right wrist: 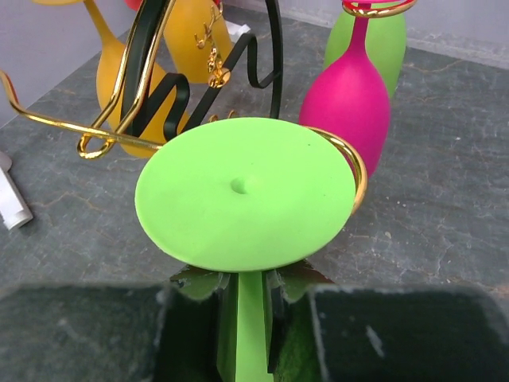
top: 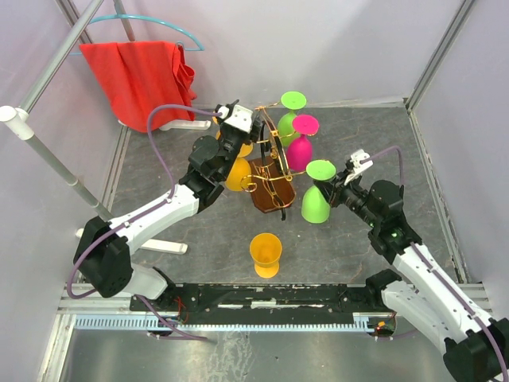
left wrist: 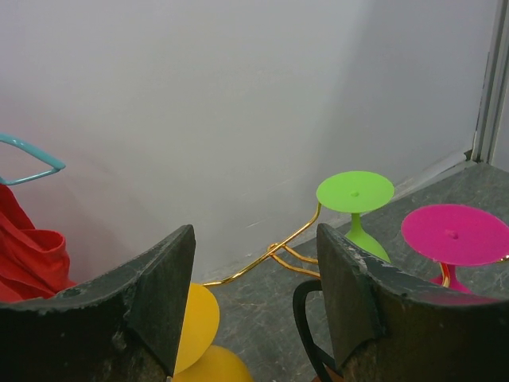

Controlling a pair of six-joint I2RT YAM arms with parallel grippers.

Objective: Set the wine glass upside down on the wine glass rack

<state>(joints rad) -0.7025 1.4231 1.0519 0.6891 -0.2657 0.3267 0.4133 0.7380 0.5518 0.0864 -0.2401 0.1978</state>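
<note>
While the right gripper [right wrist: 242,318] pinches the stem of the upside-down green glass [right wrist: 242,191], the glass's foot sits against a gold curl on the right side of the rack [top: 270,187]. Whether the wire bears it, I cannot tell. By the rack's far-left arm the left gripper [left wrist: 254,239] gapes wide, empty.

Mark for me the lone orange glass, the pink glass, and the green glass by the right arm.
lone orange glass [top: 265,248], top external view, on its bowl.
pink glass [right wrist: 347,99], right wrist view, on its bowl.
green glass [right wrist: 245,191], right wrist view, on its round foot.
</note>
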